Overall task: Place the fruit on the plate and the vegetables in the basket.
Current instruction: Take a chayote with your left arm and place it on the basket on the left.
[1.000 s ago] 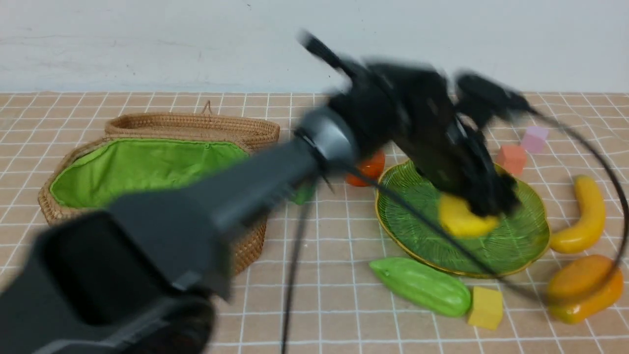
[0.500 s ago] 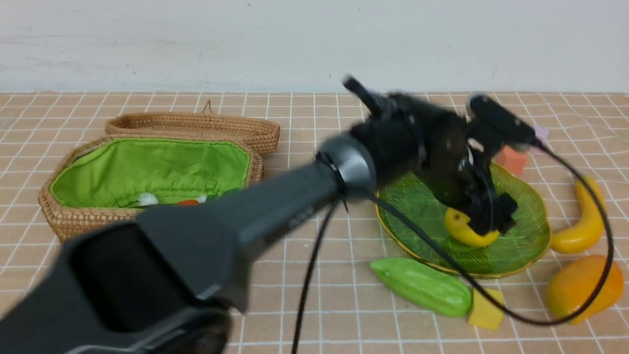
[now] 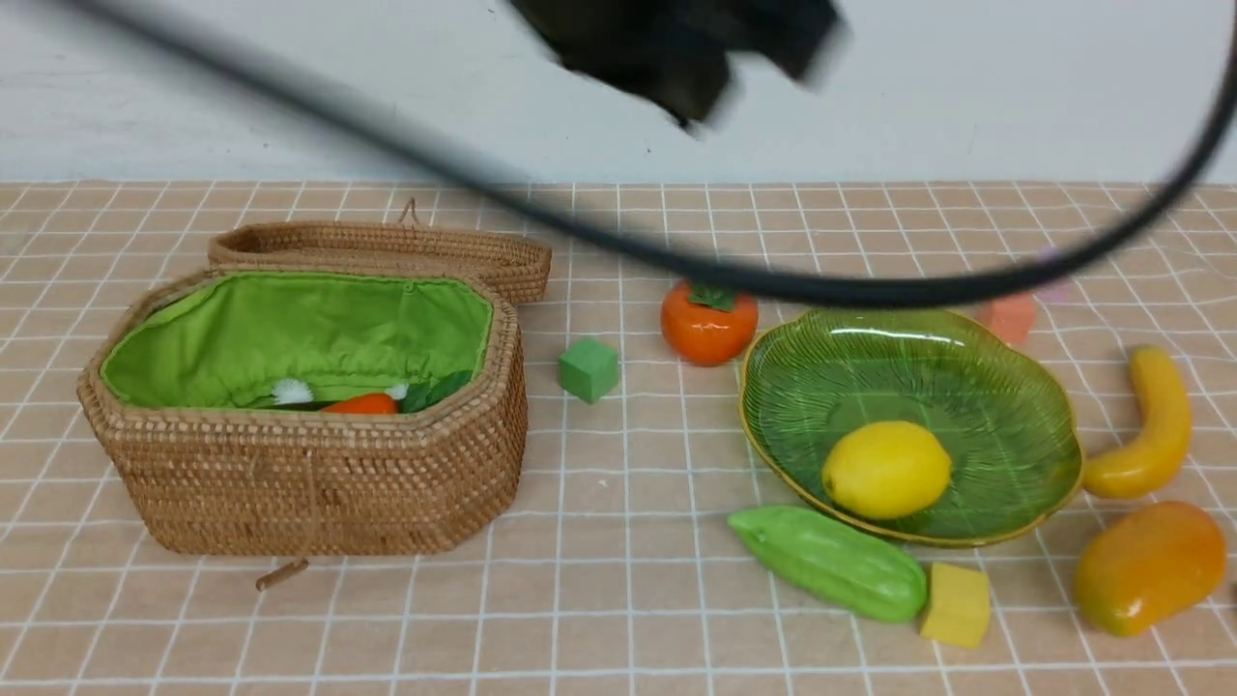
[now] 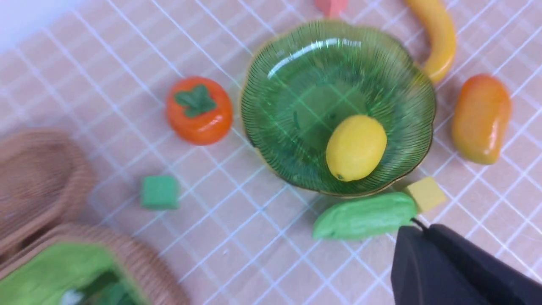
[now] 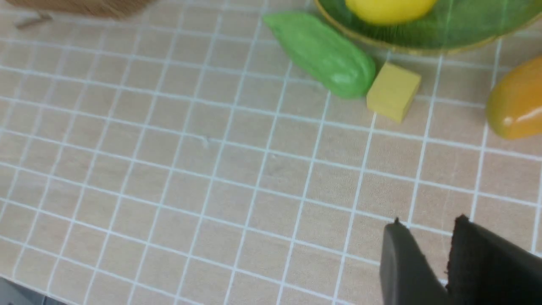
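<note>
Lemon [image 3: 885, 470] on ribbed glass plate [image 3: 952, 362]

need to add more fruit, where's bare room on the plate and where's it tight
Free: the far half of the plate, behind the lemon; the cloth between basket and cucumber. Crowded: its near edge, by cucumber and yellow cube.

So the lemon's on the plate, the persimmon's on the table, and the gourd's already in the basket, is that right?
No. The gourd is not in the basket; it lies on the table beside the plate, as the front view shows. The lemon is on the plate and the persimmon on the table.
</note>
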You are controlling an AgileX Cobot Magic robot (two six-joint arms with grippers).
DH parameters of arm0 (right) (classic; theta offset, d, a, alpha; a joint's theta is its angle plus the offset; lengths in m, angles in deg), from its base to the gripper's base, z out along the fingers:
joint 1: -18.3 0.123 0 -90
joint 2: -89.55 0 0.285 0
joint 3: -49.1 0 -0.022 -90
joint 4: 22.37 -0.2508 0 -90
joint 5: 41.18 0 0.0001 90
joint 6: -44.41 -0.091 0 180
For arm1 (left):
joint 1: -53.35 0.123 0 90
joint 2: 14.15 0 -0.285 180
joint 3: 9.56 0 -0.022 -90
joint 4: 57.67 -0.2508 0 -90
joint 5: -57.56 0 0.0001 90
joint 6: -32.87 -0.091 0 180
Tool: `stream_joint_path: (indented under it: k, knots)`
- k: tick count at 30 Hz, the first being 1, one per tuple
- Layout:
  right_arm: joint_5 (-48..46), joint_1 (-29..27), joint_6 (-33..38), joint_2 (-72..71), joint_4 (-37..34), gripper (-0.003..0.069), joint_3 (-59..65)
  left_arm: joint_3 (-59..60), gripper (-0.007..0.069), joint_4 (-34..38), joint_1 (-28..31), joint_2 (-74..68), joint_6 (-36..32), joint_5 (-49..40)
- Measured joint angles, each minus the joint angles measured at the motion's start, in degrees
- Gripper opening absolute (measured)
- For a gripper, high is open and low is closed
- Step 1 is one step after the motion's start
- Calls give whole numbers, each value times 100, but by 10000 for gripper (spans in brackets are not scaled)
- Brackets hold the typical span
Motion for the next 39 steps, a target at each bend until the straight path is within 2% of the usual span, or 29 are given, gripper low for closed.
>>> stream_joint_path:
  k: [5,7,10,13,15,17,19,21,25,28,33,36,39]
  knots:
    - [119,159,558,1101,-616,155,-313,2156,-13,-203,0,1937,417,496]
    - [233,441,722,1386,-766,130,-381,3242,-13,-109,0,2826,509,911]
    - [606,1171,880,1928,-785,118,-504,4866,-13,178,0,4167,546,1677]
    - [914,1940,976,2645,-282,145,-723,6166,-13,464,0,5258,558,2344]
    - [1021,2136,976,2880,-23,170,-813,6566,-13,517,0,5586,558,2563]
    - [1241,2548,976,3571,771,265,-1000,7241,-13,611,0,6271,558,2888]
    - [1297,2613,976,3744,958,307,-1044,7397,-13,617,0,6504,563,2936]
    - [1481,2726,976,4266,1456,419,-1158,7587,-13,617,0,6990,563,2954]
    - [1847,2732,976,4718,1970,540,-1175,7595,-13,575,0,7122,563,2891]
    - [2124,2732,976,4953,2318,575,-1175,7595,-13,612,0,6948,563,2796]
    - [2354,2732,976,5164,2432,570,-1186,7605,-13,708,0,6571,563,2742]
    - [2340,2732,976,5186,2343,558,-1204,7605,-13,710,0,6414,563,2750]
    - [2158,2738,987,5186,1948,540,-1265,7605,-13,710,0,6312,557,2755]
